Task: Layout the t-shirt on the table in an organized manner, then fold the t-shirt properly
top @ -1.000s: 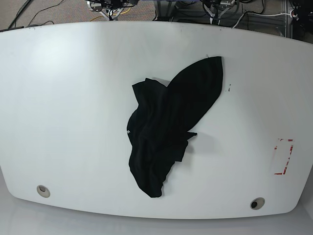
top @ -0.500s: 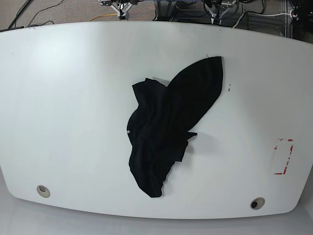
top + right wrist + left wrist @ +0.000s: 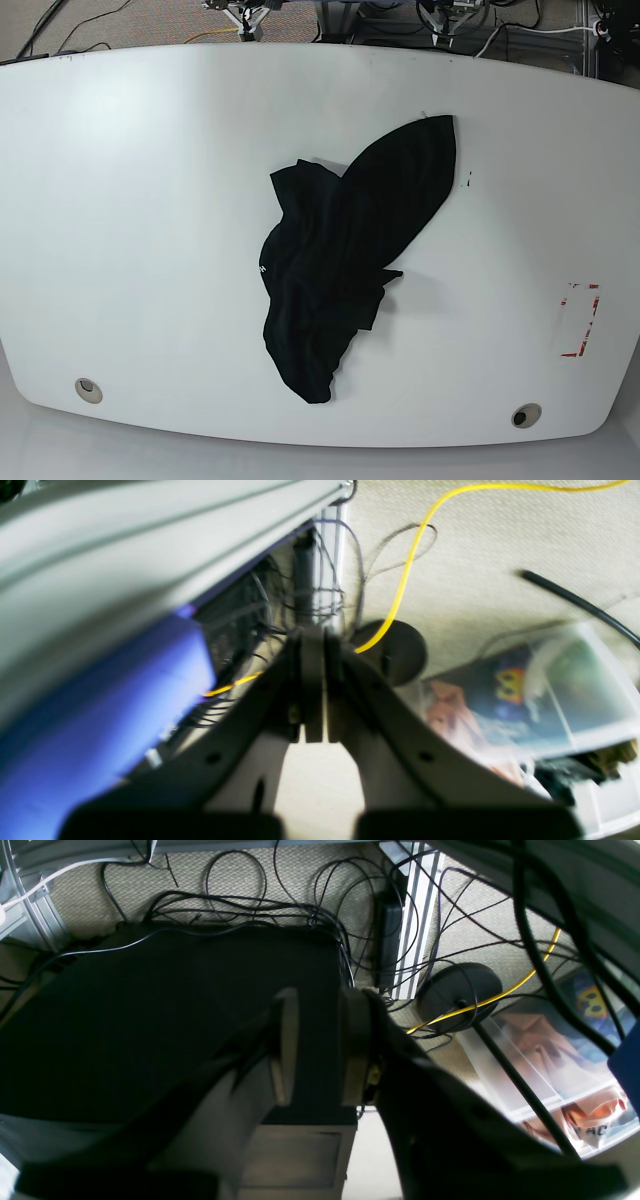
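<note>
Lying btwn grommets' edge & arms: blk t-shirt (image 3: 335, 260)

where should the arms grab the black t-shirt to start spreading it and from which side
Probably best at the pointed top corner of the t-shirt, pinched at its edge from the table's far side, where the grippers wait: that flap spreads smooth, while the rest lies bunched.

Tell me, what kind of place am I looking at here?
Probably a robot workshop or lab: a big white table with a black t-shirt on it, metal framing with tangled black cables, and a gripper in view.
</note>
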Controlling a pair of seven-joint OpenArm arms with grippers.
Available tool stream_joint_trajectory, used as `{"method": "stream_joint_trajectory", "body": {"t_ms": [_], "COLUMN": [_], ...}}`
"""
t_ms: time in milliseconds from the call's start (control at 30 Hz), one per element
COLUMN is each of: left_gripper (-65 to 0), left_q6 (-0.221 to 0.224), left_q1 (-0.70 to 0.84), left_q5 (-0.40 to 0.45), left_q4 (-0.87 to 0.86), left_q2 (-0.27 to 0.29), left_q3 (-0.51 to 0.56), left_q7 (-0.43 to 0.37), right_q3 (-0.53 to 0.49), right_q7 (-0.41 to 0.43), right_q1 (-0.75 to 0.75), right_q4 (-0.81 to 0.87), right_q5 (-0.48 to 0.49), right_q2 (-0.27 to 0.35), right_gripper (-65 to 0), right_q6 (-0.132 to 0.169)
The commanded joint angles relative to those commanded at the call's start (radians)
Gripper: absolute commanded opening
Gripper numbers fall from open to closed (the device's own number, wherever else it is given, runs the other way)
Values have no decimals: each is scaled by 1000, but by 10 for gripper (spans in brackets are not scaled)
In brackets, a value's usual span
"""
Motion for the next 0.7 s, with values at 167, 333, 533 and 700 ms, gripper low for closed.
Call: {"method": "stream_joint_trajectory", "body": {"t_ms": [167,333,533,700], "left_gripper": [-525,-525,-525,-525], "left_q6": [-2,-29,-101,-114], "left_q1": [75,137,210,287], "left_q5": [-2,-3,-5,-5], "left_q4": [141,252,368,465], "left_q2": [5,6,8,8], "left_q3": [0,2,-3,-3], "left_q7": [0,0,2,2], "right_q3": [2,11,87,98], "right_q7": [21,21,17,-18], "right_q1": [-51,-126,-216,-282], "right_q4": [55,167,316,416], "right_q5": [3,3,-5,-5], "right_q2": [2,3,0,3], "right_gripper": [-645,-647,-647,-647], "right_q6": [0,-2,-2,-2]}}
